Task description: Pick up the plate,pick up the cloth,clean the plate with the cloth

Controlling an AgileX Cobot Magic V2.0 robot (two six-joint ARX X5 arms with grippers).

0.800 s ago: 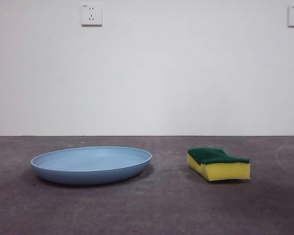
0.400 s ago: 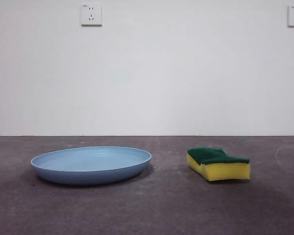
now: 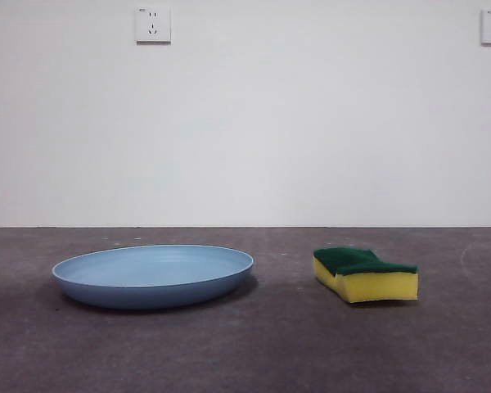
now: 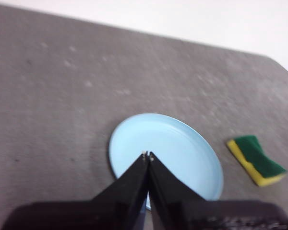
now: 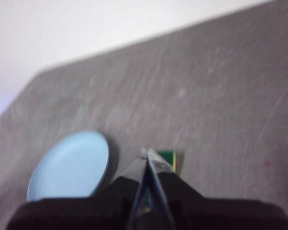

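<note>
Overhead, left gripper (image 4: 148,155) short of plate (image 4: 182,153), right gripper (image 5: 147,152) short of sponge (image 5: 168,157), both jaws pressed together.

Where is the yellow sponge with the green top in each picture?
Front view: the small yellow sponge block with a dark green scouring layer lies flat on the table, right of centre, green side up.
Left wrist view: it sits at the right edge, beside the plate.
Right wrist view: only its end peeks out behind the shut jaw tips.
Shared landmark: the wide, round light blue plastic plate, apart from the sponge in every view.
</note>
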